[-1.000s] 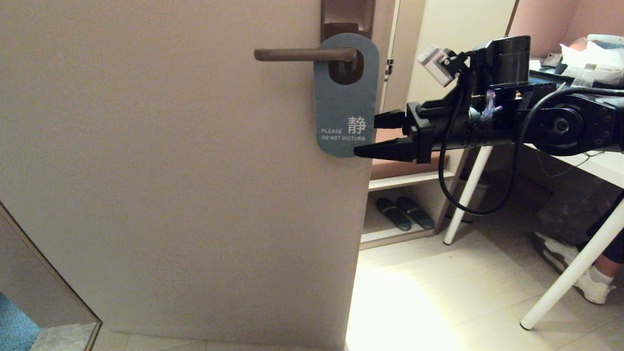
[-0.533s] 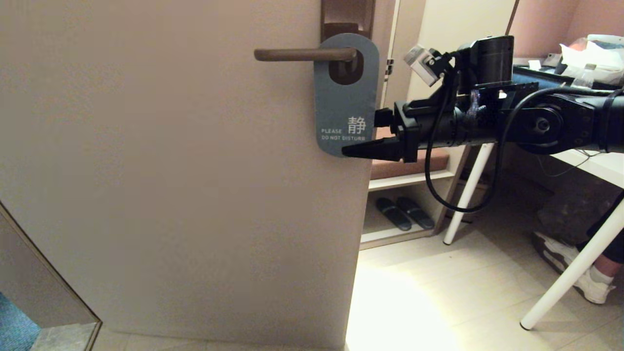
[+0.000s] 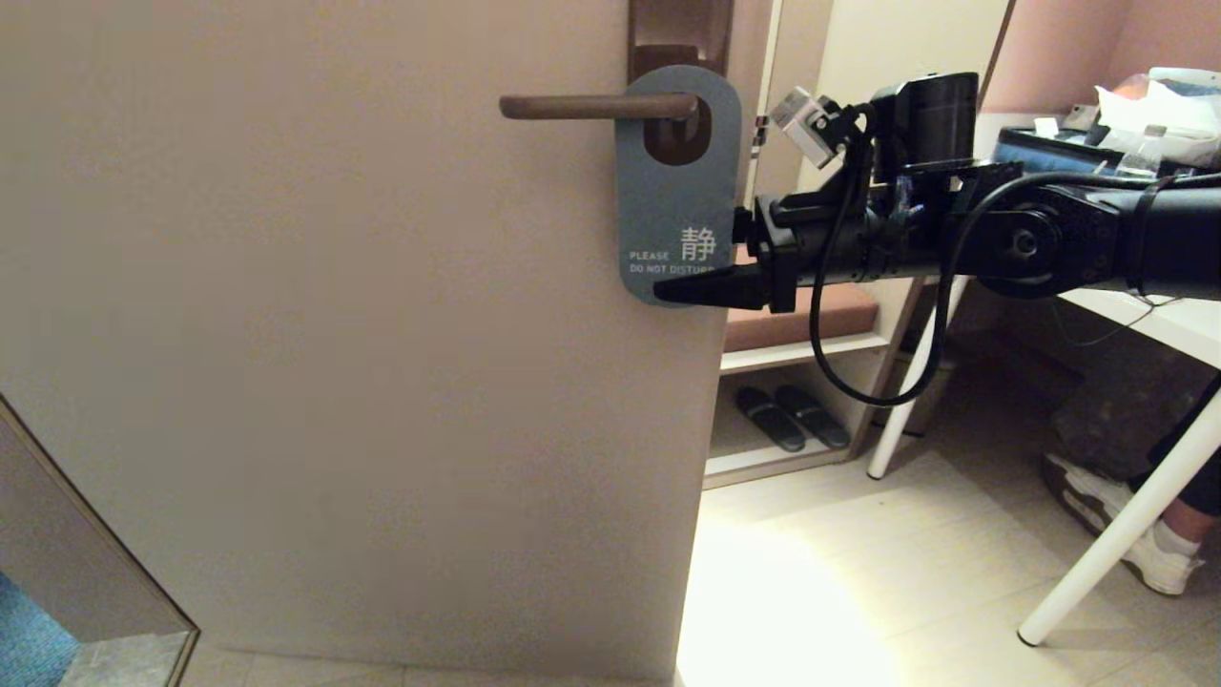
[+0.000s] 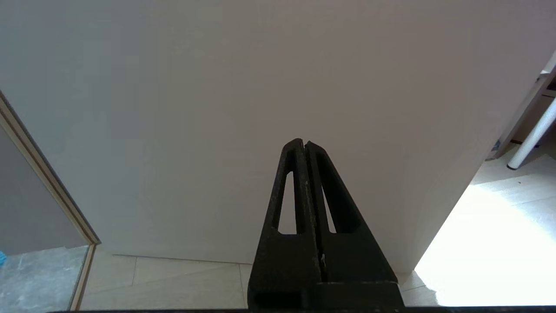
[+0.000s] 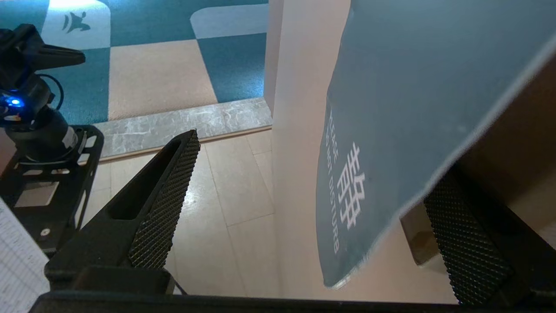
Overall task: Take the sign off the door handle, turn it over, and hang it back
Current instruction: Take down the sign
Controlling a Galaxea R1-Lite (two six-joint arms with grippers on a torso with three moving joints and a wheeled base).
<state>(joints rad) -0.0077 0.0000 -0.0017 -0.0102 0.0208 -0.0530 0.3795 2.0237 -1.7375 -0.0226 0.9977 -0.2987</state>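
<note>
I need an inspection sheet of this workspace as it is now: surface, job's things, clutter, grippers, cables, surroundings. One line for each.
Surface: pale door, closed face bare; light floor tiles below.
Job's things: sign hangs on the door handle, grey-blue "PLEASE DO NOT DISTURB" face outward.
Clutter: pair of dark slippers on a low shelf; items on the white table, too small to name.
Grippers: right gripper open, fingers on either side of the sign's lower edge, not closed on it; left gripper shut, parked low facing the door.
Cables: black cable loops under the right arm.
Surroundings: a person's shoe beside a table leg.
</note>
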